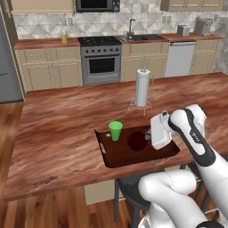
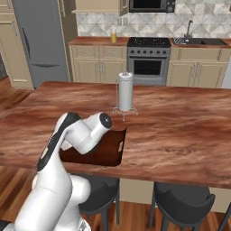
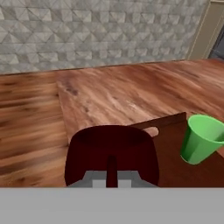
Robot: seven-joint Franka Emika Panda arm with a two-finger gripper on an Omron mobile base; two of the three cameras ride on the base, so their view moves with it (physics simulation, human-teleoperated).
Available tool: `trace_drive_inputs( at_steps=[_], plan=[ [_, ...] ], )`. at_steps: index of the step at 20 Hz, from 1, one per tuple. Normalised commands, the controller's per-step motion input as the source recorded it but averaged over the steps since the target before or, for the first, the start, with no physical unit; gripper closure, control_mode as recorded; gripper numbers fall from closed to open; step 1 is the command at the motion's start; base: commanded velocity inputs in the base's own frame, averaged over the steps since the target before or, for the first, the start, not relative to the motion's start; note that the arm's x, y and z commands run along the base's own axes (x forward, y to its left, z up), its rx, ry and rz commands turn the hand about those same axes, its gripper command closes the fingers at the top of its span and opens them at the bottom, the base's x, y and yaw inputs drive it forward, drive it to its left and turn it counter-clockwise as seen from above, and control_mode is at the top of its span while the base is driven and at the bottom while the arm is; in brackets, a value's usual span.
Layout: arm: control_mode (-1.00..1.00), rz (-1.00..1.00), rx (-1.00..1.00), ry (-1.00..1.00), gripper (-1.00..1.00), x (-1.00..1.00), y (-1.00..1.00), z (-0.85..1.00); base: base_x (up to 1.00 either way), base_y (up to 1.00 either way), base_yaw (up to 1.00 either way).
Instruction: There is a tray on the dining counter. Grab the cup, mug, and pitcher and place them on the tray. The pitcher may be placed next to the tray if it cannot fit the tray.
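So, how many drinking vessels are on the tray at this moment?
2. The green cup stands near the tray's far left end. The dark mug sits mid-tray, right in front of the gripper; the arm may hide more.

White arm bent forward, wrist angled down, gripper (image 3: 111, 168) with jaws around the mug's handle

Cup (image 1: 115, 130), mug (image 1: 137, 140) on tray (image 1: 114, 156); hand over mug.
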Motion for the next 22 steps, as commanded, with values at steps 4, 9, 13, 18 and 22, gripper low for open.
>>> trace_drive_inputs(
  at_steps=[4, 9, 13, 18, 22],
  plan=[
    [-1.00, 0.10, 0.00, 0.00, 1.00, 0.42, 0.24, -0.13, 0.00, 0.00, 0.00],
    [-1.00, 0.09, 0.00, 0.00, 1.00, 0.43, 0.30, -0.23, 0.00, 0.00, 0.00],
    [-1.00, 0.06, 0.00, 0.00, 1.00, 0.41, 0.24, -0.26, 0.00, 0.00, 0.00],
    [-1.00, 0.03, 0.00, 0.00, 1.00, 0.42, 0.06, -0.36, 0.00, 0.00, 0.00],
    [-1.00, 0.05, 0.00, 0.00, 1.00, 0.28, 0.01, -0.41, 0.00, 0.00, 0.00]
  ],
)
